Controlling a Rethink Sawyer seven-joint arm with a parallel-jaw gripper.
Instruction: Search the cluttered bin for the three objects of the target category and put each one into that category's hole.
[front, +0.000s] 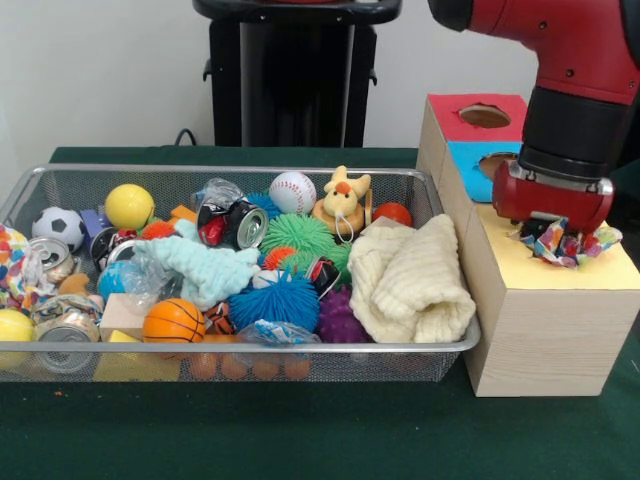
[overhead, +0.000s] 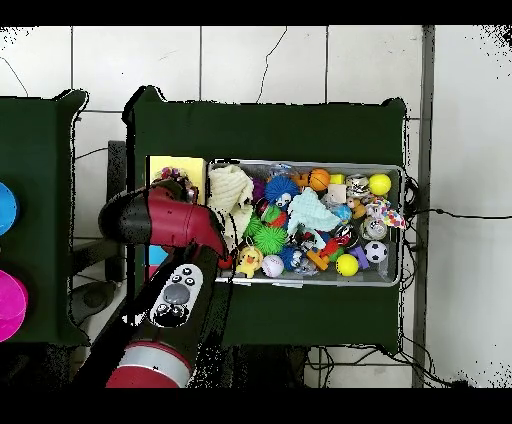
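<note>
Hand (front: 556, 228) hangs low over the yellow panel of the wooden box (front: 545, 330), pinching a crumpled multicoloured wrapper (front: 570, 243) whose ends stick out from under it; no hole shows in the yellow panel from the front, so the drop point probably sits hidden beneath the hand, while the blue and red holes lie farther back. Beside the box, the wire bin (front: 250, 174) is crowded with balls, crushed cans, spiky toys, a duck and a cream cloth (front: 415, 275)
</note>
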